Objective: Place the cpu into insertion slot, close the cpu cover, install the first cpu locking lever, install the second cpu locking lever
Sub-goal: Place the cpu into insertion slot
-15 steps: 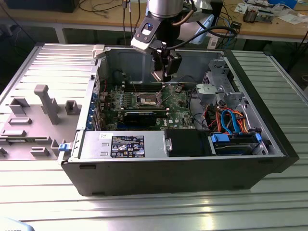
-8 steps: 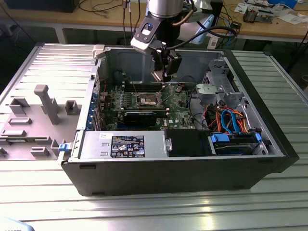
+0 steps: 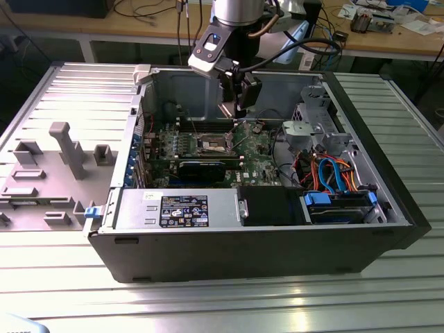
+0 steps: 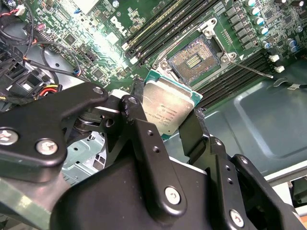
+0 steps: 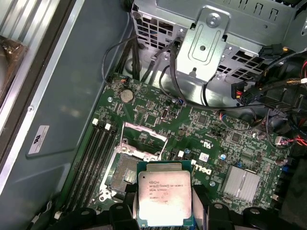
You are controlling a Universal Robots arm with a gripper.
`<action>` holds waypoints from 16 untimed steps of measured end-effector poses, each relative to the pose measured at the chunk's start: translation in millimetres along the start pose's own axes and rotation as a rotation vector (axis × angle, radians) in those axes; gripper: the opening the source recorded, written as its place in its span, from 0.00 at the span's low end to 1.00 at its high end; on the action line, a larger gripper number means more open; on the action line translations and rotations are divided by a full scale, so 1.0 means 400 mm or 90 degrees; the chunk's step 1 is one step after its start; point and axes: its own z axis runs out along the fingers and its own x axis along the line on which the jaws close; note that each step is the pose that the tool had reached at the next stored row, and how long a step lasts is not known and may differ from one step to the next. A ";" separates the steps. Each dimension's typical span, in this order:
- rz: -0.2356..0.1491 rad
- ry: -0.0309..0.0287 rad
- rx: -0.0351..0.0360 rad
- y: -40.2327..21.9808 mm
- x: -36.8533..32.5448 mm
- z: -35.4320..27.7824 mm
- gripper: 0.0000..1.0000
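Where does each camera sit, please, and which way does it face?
Exterior view: off the arm, looking down into the open computer case; the arm and pincer hang over the motherboard.
First wrist view: on the wrist, facing down at the motherboard; the pincer grips the cpu near the insertion slot.
Second wrist view: on the wrist, looking along the pincer's black links to the cpu.
Both wrist views share the gripped cpu and insertion slot.

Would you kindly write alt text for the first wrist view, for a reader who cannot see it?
The gripper grips the cpu, silver top facing the camera, above a green motherboard. Beside the cpu lies the insertion slot, uncovered, with the cpu cover standing open.
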 end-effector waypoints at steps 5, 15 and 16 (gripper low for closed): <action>0.002 -0.0002 0.0000 0.000 0.000 0.000 0.54; 0.007 -0.0006 0.0000 0.000 0.000 0.001 0.54; 0.007 -0.0006 0.0000 0.000 0.000 0.001 0.54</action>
